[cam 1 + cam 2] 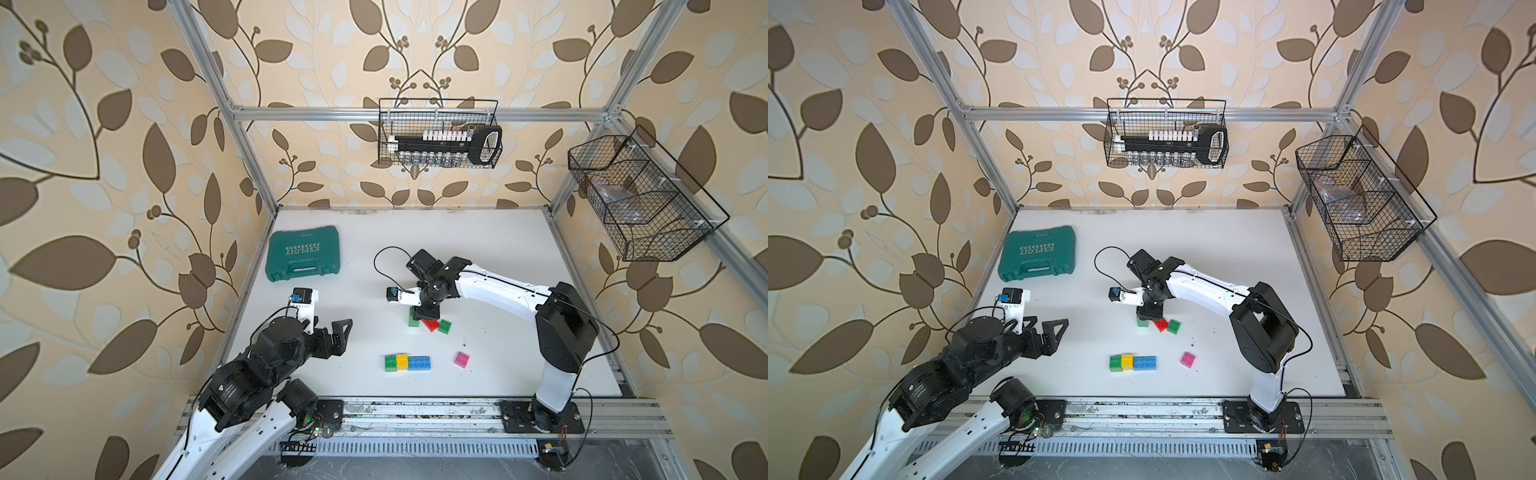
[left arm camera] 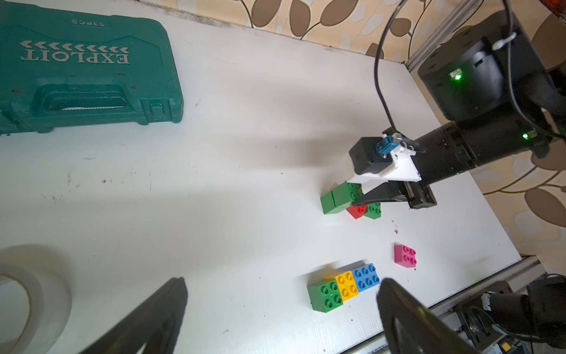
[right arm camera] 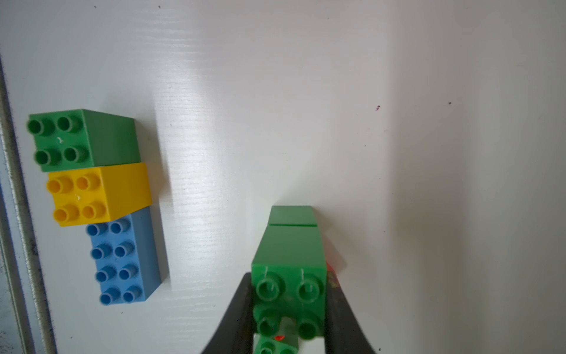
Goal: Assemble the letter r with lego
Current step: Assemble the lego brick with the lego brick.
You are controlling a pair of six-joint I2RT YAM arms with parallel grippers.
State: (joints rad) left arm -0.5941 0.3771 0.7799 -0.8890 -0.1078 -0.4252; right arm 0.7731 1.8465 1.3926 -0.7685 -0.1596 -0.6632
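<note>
Stack [image 3: 289, 245] of two green bricks at desk [image 1: 415, 232] centre, right jaws clenched on it; red brick [image 1: 430, 325] just beside at 3 o'clock, green-yellow-blue row [image 1: 407, 362] at 6 o'clock. Left jaws released, empty.

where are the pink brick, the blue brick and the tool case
pink brick [image 1: 461, 359], in a top view, on its studded top
blue brick [image 1: 419, 363], in a top view, on its studded top
tool case [image 1: 303, 255], in a top view, on its lid

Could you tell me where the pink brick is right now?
In both top views the pink brick lies alone on the white table, to the right of the green-yellow-blue row, on the robot's right side.
</note>
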